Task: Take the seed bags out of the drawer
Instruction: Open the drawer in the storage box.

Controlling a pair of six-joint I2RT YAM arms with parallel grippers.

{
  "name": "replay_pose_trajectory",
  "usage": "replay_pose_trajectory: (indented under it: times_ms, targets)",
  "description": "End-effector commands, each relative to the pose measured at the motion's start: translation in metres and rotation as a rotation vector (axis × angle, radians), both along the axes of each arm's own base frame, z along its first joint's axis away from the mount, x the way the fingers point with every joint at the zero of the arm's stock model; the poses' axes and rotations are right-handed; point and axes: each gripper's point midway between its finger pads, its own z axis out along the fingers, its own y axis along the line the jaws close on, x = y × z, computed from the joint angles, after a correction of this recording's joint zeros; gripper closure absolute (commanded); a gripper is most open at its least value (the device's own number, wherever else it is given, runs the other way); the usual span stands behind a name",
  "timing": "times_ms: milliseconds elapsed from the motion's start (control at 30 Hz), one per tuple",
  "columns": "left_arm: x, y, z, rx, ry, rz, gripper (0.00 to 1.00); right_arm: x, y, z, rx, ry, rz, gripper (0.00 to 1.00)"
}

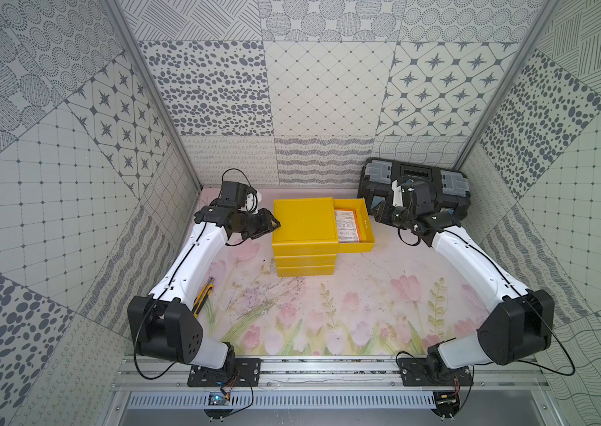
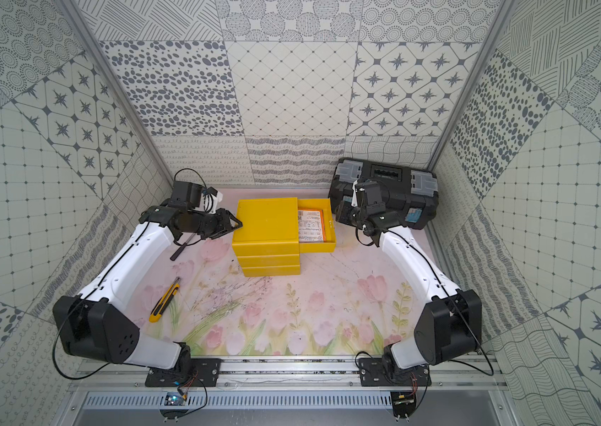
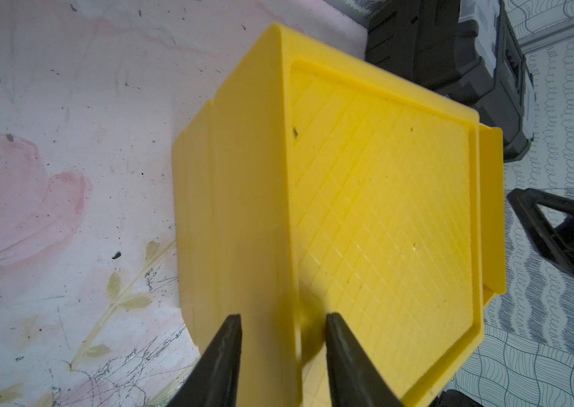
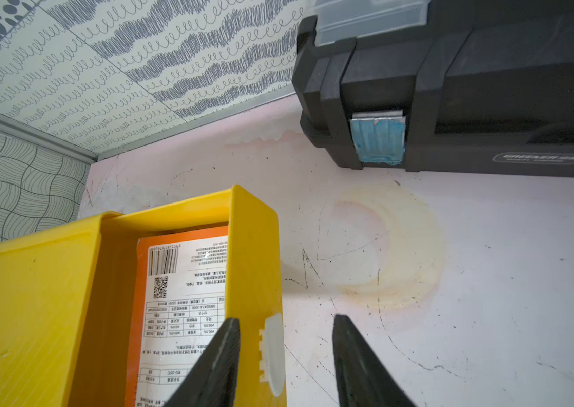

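Seed bag (image 1: 347,230), orange-edged and label up, lies in the top drawer (image 1: 355,248), which stands open from the yellow drawer cube (image 1: 304,225) on the worktop (image 1: 328,313). Right hand (image 4: 285,319) is released, jaws apart astride the drawer's front wall. Left hand (image 3: 282,314) straddles the cube's top edge; cannot tell whether it grips.

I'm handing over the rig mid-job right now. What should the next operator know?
Left pincer: straddling the left top edge of the yellow three-drawer cube, apparently bracing it.
Right pincer: open and empty, straddling the front wall of the top drawer at its white tab.
Seed bags: lying in the drawer, label side up; how many is hidden.
Done: top drawer pulled partly out.
Left: lift every bag out.
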Motion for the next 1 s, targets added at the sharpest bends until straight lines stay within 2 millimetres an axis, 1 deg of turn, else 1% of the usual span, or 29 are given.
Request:
replay_pose_trajectory:
  times_ms: [0,100,167,233,300,400,633,700,833,967]
  targets:
    - [-0.01,0.007,-0.012,0.047,0.035,0.006,0.58,-0.008,0.014,0.049,-0.014,-0.107,0.036,0.55]
    - [-0.008,0.008,-0.013,0.045,0.024,0.011,0.58,-0.013,0.044,0.059,-0.042,-0.104,0.098,0.58]
    - [-0.008,0.008,-0.015,0.049,0.022,0.01,0.58,-0.013,0.065,0.057,-0.065,-0.081,0.128,0.6]
    - [-0.007,0.009,-0.016,0.058,0.02,0.005,0.58,-0.01,0.077,0.05,-0.089,-0.052,0.126,0.61]
    - [-0.007,0.009,-0.016,0.064,0.018,-0.002,0.58,-0.005,0.085,0.04,-0.13,-0.019,0.107,0.61]
    - [-0.008,0.008,-0.017,0.063,0.02,-0.007,0.57,-0.002,0.094,0.027,-0.152,0.014,0.097,0.57]
    - [-0.012,0.005,-0.017,0.041,0.017,-0.019,0.57,-0.004,0.089,0.006,-0.179,0.06,0.046,0.5]
    - [-0.012,0.004,-0.019,0.037,0.019,-0.021,0.57,-0.004,0.088,-0.001,-0.193,0.076,0.045,0.47]
    - [-0.012,0.002,-0.022,0.026,0.025,-0.023,0.57,-0.002,0.086,-0.017,-0.251,0.121,0.048,0.36]
    - [-0.012,0.003,-0.024,0.025,0.024,-0.022,0.57,0.005,0.089,-0.026,-0.279,0.138,0.054,0.3]
